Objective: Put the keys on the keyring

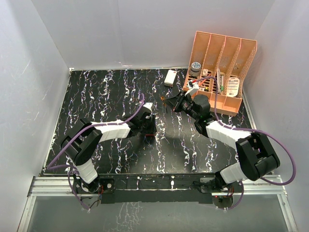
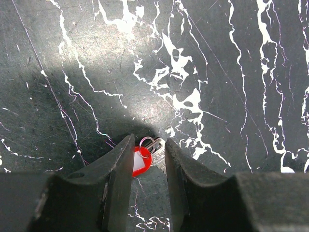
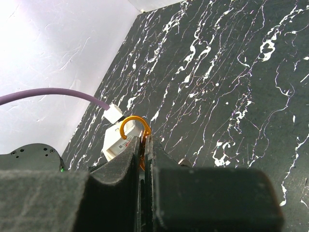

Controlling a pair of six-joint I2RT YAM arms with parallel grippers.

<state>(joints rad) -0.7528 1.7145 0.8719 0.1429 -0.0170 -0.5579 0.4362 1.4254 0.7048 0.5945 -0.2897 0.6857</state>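
The keys point(image 2: 142, 162), a tiny silver key with a red plastic head and a small silver split ring, lie flat on the black marbled table. My left gripper point(image 2: 148, 141) is open and low over the table, its two fingers on either side of the keys; the red head touches the left finger. In the top view the left gripper point(image 1: 150, 130) is at mid-table. My right gripper point(image 3: 145, 141) is shut on the orange-gold keyring point(image 3: 134, 123), whose open hooked loop sticks out past the fingertips. In the top view the right gripper point(image 1: 172, 103) is held above the table, up and right of the left one.
An orange slotted file rack point(image 1: 224, 58) holding small items stands at the back right. A white rectangular box point(image 1: 170, 77) lies near the back wall. White walls enclose the table. The right arm's white wrist part and purple cable point(image 3: 112, 140) show just behind the keyring.
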